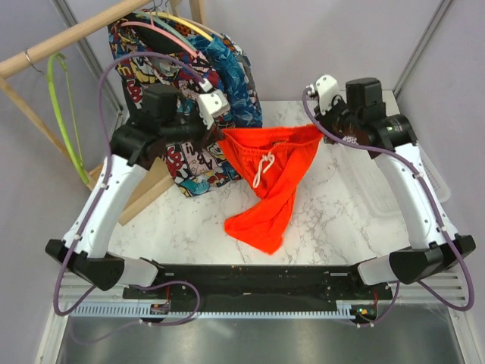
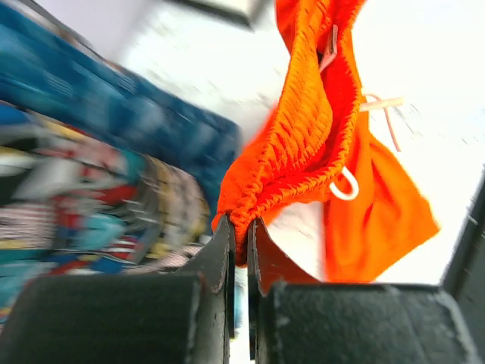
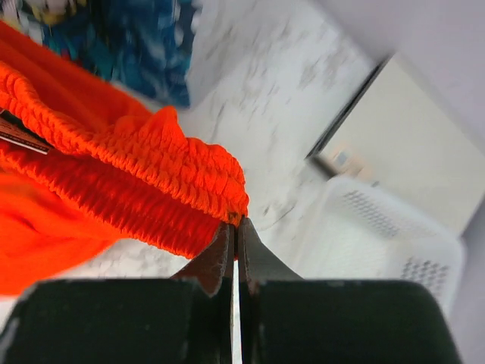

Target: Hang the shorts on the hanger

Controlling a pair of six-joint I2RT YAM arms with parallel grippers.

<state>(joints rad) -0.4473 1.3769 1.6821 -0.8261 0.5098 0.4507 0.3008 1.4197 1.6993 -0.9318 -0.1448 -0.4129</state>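
Orange-red shorts (image 1: pixel 274 163) hang well to the right of the lime-green hanger (image 1: pixel 64 121). I have the left gripper (image 2: pixel 241 231) and right gripper (image 3: pixel 234 231) each clamped on a waistband end, spreading it for hanging.

We see bright orange-red shorts (image 1: pixel 276 167) with a white drawstring (image 1: pixel 263 168), and a lime-green hanger (image 1: pixel 59 114). The comic-print garment (image 1: pixel 189 163) is multicoloured; the blue garment (image 1: pixel 235 76) is patterned in lighter and darker blues. We see a white table (image 1: pixel 333 220) veined grey, purple cables (image 1: pixel 99 91) and a white basket (image 3: pixel 379 227).
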